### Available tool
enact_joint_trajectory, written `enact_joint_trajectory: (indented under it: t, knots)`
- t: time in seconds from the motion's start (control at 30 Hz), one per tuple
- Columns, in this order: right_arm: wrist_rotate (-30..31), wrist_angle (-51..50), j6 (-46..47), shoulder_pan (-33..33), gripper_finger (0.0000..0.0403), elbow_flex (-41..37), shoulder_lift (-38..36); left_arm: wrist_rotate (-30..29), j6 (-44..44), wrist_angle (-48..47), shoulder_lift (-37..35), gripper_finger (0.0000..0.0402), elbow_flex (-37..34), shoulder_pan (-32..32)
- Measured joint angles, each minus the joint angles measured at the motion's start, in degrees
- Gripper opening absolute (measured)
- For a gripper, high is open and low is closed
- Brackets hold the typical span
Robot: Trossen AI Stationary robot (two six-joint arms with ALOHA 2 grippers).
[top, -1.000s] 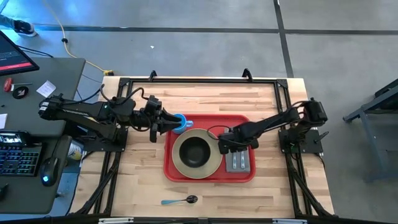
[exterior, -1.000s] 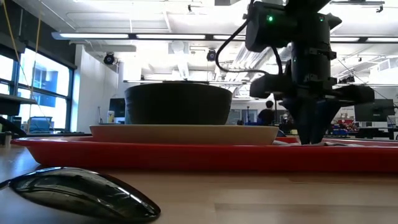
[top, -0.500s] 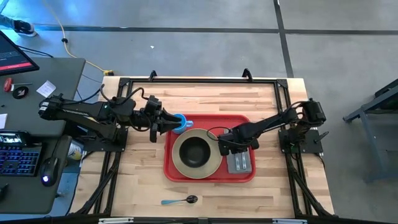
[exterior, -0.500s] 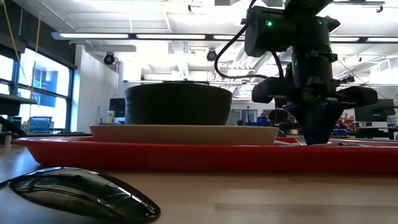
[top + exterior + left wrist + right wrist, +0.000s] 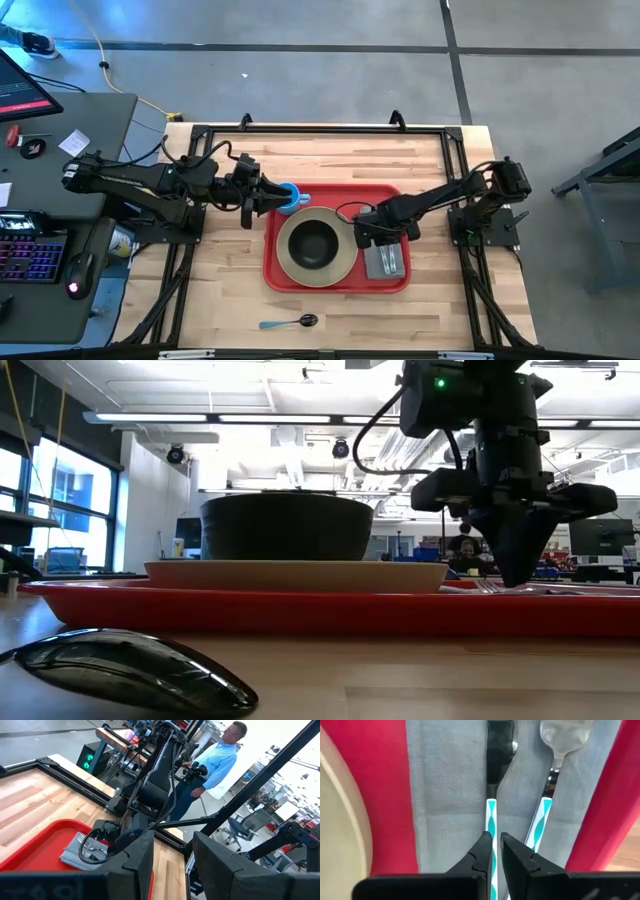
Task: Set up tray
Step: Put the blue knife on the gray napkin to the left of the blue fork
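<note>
The red tray (image 5: pixel 337 280) sits mid-table with its long side running left-right as we see it from above; on it we've got a beige plate (image 5: pixel 316 262) with a dark bowl (image 5: pixel 315 241) in the middle, and a grey napkin (image 5: pixel 385 259) on the right end holding two utensils. The thing that matters here: the utensil with the striped teal handle (image 5: pixel 491 827) lies lengthwise along the napkin, and the right gripper (image 5: pixel 377 236) is directly over that handle, pincer lined up across it; the fingers are nearly pinched together with the handle running into the slim gap between them, though we can't say it's properly gripped. A second utensil (image 5: pixel 555 750) lies just beside it, parallel, so there's not much room. The left gripper (image 5: pixel 270 197) is held high above the table, part open and empty, with a blue cup at the tray's far-left corner. A spoon (image 5: pixel 291 322) waits off the tray near the front edge, and we'd guess the left arm is nearer.
</note>
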Motion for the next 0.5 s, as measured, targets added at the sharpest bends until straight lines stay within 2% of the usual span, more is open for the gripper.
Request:
enact_joint_trajectory:
  t: [0.23,0.5]
  knots:
    - [0.5,0.5,2.3,0.9,0.0032,0.0,0.0,0.0,0.0,0.0,0.0,0.0172,0.0,0.0]
    - [3.8,0.9,2.3,0.9,0.0061,0.0,0.3,1.1,-0.4,0.0,0.0,0.0172,0.0,0.0]
